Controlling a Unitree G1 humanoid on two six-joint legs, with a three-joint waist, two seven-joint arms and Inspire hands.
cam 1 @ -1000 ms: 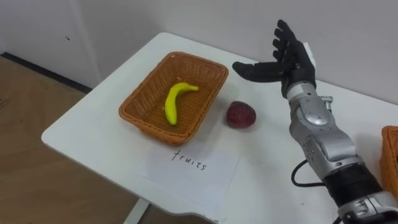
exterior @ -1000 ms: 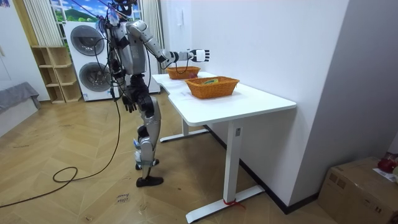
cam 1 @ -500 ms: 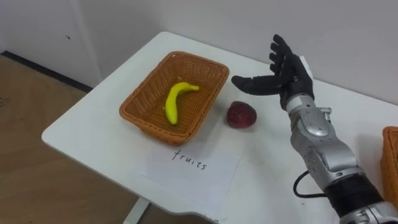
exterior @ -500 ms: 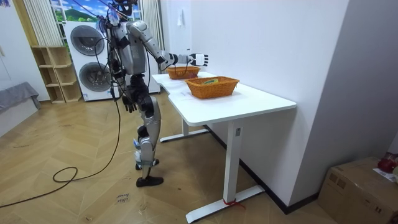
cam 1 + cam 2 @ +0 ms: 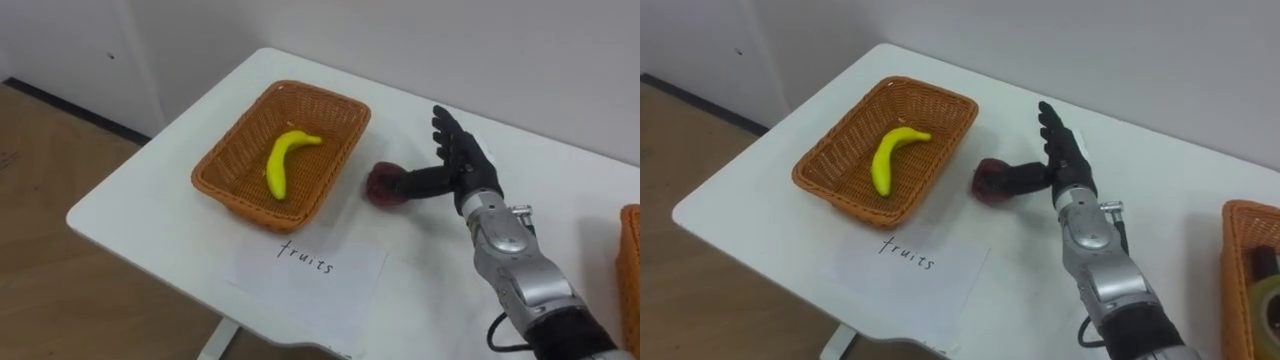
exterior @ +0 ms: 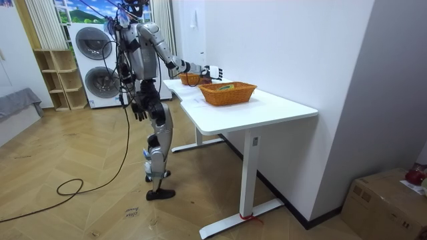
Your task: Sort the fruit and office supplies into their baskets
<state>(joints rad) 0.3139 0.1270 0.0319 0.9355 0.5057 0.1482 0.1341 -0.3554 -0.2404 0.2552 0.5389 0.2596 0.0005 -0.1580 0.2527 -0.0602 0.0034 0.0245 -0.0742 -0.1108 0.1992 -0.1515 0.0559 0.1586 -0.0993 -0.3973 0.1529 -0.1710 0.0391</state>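
While the banana point(image 5: 280, 163) lies in the wicker basket point(image 5: 213, 186), the left eye view records the dark red fruit point(image 5: 382, 186) on the surface point(image 5: 140, 215) just beside that basket, unsorted. The right robot hand point(image 5: 468, 178) is spread, thumb against the fruit, nothing gripped (judged a pre-grasp).

Room view: the left robot hand point(image 6: 138, 111) hangs at the hip, state indeterminable.

Right eye view: whether fruit touches basket cannot be told.

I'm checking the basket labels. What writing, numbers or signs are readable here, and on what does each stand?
"fruits": handwritten on the white sheet of paper lying on the white table in front of the orange wicker basket holding the yellow banana.
Nothing else readable shows in any view.
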